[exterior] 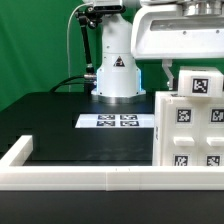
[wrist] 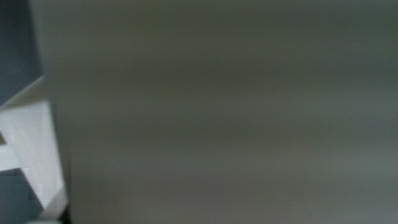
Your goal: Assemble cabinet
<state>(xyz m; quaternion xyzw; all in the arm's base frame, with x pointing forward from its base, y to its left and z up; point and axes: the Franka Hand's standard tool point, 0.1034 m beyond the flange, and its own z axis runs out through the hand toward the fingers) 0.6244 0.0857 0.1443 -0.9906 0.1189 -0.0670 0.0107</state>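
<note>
The cabinet (exterior: 188, 132) is a large white box with several black-and-white tags, standing at the exterior view's right against the front rail. A tagged white block (exterior: 198, 85) sits at its top. My gripper (exterior: 178, 68) hangs from the white hand directly above the cabinet's top. One light grey finger (exterior: 166, 71) shows beside the tagged block. The jaws stand partly open, most likely closed on the tagged block. The wrist view is filled by a blurred grey surface (wrist: 231, 110), with a white edge (wrist: 32, 140) at one side.
The robot's white base (exterior: 117, 75) stands at the back centre. The marker board (exterior: 116, 121) lies flat on the black table in front of it. A long white rail (exterior: 75, 177) edges the table's front, with a side rail running back at the exterior view's left.
</note>
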